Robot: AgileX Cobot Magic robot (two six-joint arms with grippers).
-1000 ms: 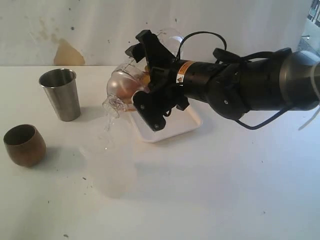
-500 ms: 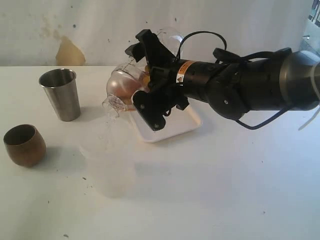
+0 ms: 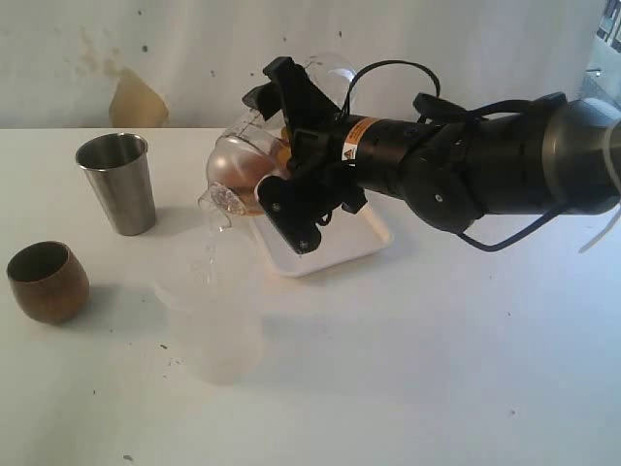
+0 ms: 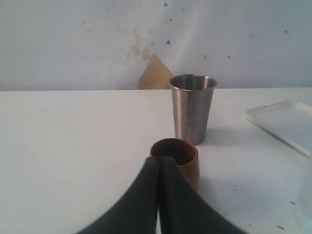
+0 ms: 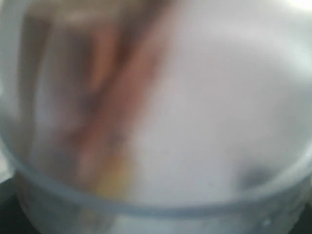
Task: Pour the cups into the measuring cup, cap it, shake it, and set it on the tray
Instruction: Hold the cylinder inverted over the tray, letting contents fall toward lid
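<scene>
Above tray (image 3: 354, 243), right arm (image 3: 466, 165) level, pincer (image 3: 281, 155) gripping clear cup (image 3: 236, 165) tipped.

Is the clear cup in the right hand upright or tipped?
Tipped: clear cup tilts mouth-down in the right hand, liquid streaming toward the frosted container.

The right wrist view is all blur, and the right arm (image 3: 466, 165) hides much of the tray (image 3: 335, 254).

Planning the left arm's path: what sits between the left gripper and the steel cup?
The wooden cup stands between the left gripper and the steel cup, in the left wrist view.
</scene>
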